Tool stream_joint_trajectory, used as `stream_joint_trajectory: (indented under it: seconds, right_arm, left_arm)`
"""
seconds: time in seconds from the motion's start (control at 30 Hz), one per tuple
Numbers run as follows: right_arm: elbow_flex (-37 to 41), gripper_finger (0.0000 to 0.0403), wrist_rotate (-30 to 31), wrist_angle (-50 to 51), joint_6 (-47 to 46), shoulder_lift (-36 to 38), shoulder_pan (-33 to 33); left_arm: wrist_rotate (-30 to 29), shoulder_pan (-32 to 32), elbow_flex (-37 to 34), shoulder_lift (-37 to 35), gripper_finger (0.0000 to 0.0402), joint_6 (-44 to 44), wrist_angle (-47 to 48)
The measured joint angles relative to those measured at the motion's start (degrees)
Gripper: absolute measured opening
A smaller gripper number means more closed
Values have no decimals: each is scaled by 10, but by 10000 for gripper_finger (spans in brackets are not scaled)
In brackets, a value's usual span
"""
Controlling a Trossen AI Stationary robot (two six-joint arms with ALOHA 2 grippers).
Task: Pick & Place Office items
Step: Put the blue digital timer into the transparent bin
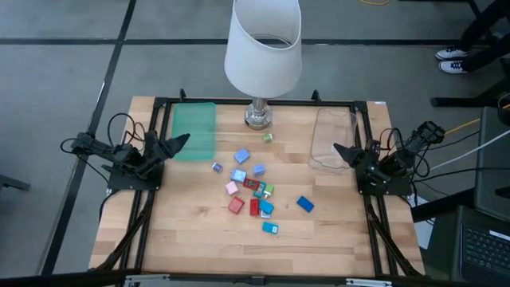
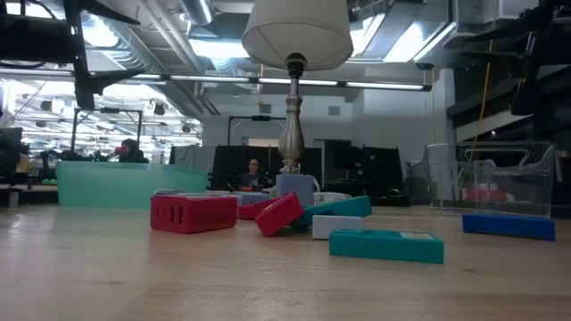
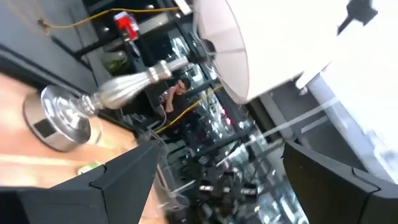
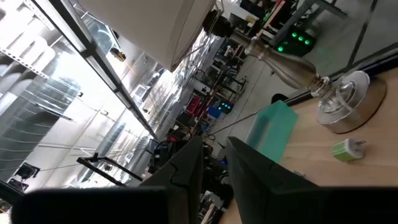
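Note:
The office items are several tiny blocks, mostly blue and red with some pink, green and teal, lying loose on the wooden table around its middle (image 1: pixel 253 190). In the low view a red block (image 2: pixel 192 214) and a teal one (image 2: pixel 385 244) lie nearest. A small green piece (image 1: pixel 268 137) rests by the lamp base. My left gripper (image 1: pixel 182 142) hovers at the table's left side next to the green bin, fingers wide open, holding nothing. My right gripper (image 1: pixel 341 150) hovers at the right side in front of the clear bin, its fingers a narrow gap apart, holding nothing.
A green bin stands at the far left of the table, and a clear plastic bin (image 1: pixel 333 139) stands at the far right. A lamp with a white shade (image 1: pixel 263 40) stands on a silver base (image 1: pixel 257 117) at the far middle. Bare wood lies toward the near edge.

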State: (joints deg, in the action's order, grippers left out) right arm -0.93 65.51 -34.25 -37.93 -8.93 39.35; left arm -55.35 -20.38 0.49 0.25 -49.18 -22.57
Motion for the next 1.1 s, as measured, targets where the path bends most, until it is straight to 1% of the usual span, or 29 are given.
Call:
stream_joint_trajectory:
  seconds: [0.07,0.2,0.27,0.37,0.4,0.5,0.53,0.6,0.7,0.77,0.87,0.9,0.97,1.03,1.1]
  right_arm:
    - [0,80,-11,1,0,0,0]
    - [0,80,-56,2,-2,0,0]
    - [0,80,-52,2,-5,0,0]
    - [0,80,-25,1,-29,0,-2]
    - [0,80,-31,1,-34,0,-4]
    - [0,80,-78,-9,-43,0,-17]
    - [0,80,-83,-12,-50,0,-23]
    - [0,80,-102,-28,-51,-1,-37]
    - [-6,80,-151,-64,-26,-1,-59]
    - [-24,80,-187,-76,0,-7,-73]
    - [-68,80,-238,-76,43,-28,-95]
    - [-86,80,-254,-77,56,-40,-102]
    - [-123,80,-280,-76,86,-72,-115]
    - [-158,80,-290,-69,108,-116,-125]
    - [-190,80,-292,-50,122,-165,-134]
  left_arm:
    - [-17,0,0,0,338,13,5]
    - [-15,0,0,0,335,55,6]
    - [-5,0,0,0,327,62,5]
    - [18,0,0,0,299,55,5]
    - [26,0,0,0,286,52,5]
    - [30,0,0,0,243,50,-7]
    - [34,0,0,0,227,58,-15]
    - [63,2,0,0,191,95,-58]
    - [139,9,0,0,129,159,-140]
    - [200,15,1,3,85,194,-202]
    - [271,21,26,26,22,227,-239]
    - [294,24,42,40,12,236,-241]
    - [335,30,78,82,7,255,-242]
    - [367,36,121,139,6,272,-241]
    - [400,42,171,210,3,284,-241]
